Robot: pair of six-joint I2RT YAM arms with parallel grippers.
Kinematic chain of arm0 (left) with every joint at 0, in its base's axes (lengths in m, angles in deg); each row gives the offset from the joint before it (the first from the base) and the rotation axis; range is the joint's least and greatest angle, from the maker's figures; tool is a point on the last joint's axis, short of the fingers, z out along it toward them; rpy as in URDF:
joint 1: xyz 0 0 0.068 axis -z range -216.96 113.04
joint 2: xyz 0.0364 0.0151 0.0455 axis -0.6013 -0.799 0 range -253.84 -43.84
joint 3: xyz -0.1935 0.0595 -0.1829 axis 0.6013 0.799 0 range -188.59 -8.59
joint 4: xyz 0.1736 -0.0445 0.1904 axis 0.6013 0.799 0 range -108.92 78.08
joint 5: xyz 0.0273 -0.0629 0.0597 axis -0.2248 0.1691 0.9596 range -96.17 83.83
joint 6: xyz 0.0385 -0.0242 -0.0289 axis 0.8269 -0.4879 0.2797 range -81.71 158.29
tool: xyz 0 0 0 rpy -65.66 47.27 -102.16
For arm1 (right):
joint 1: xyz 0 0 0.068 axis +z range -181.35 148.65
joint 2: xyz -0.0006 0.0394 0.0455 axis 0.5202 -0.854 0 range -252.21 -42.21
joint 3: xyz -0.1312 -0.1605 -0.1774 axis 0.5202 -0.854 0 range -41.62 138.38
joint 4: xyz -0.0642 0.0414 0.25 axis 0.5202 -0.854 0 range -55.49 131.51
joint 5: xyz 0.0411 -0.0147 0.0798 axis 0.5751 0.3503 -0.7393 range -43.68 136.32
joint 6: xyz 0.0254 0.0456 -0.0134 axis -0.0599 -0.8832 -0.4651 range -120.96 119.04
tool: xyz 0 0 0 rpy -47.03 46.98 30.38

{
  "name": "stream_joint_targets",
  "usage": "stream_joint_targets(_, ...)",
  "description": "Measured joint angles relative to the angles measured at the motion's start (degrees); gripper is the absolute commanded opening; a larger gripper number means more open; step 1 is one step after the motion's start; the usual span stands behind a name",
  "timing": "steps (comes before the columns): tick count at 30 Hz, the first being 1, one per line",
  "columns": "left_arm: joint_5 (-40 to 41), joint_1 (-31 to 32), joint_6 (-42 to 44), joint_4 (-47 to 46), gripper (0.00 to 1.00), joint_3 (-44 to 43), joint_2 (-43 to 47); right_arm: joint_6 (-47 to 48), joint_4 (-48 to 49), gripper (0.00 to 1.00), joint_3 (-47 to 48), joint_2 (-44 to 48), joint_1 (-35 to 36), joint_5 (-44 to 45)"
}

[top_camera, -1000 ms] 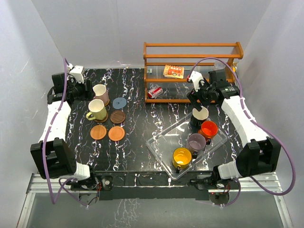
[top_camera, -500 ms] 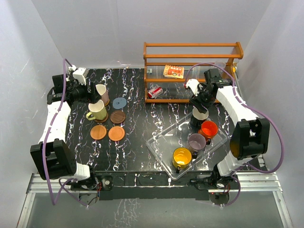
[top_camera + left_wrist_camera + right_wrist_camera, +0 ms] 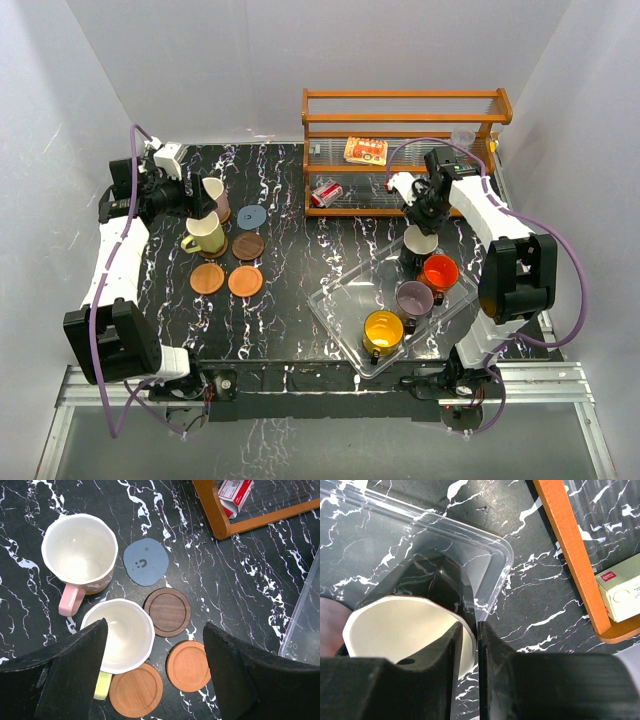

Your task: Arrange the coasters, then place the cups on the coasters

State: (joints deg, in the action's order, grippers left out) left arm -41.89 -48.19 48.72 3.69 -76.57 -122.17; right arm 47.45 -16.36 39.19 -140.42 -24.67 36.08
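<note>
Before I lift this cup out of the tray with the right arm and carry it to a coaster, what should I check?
1. Grip: ok. The right gripper has its jaws closed on the wall of the black cup, one finger inside and one outside.
2. Landing spots: ok. The blue-grey coaster, the dark brown coaster and two orange-brown coasters lie bare.
3. Coaster area free of the other arm: not ok. The left gripper hangs open above the pale olive-cream cup and the coasters.
4. Gap to the orange-red cup beside it in the tray: cannot tell.
</note>
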Motion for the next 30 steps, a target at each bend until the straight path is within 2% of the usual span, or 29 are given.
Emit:
stream_joint_targets(7, -0.3, 0.5, 0.2, -0.1, 0.79, 0.7, 0.2, -0.9, -0.3, 0.01, 0.5, 0.0, -0.1, -1.4)
stream_joint_targets(12, 0.8, 2.7, 1.3, 0.9, 0.80, 0.6, 0.4, -3.9, -1.2, 0.00, 1.6, 0.0, -0.1, -4.3)
stream_joint_targets(21, 7.0, 15.1, 2.8, 3.7, 0.83, -2.5, 0.4, -14.2, 0.2, 0.00, 5.3, 1.7, 1.7, -9.9)
stream_joint_targets(30, 10.9, 27.7, 0.0, 5.0, 0.85, -11.5, -0.9, -26.2, 8.7, 0.00, 10.3, 4.3, 13.2, -8.3)
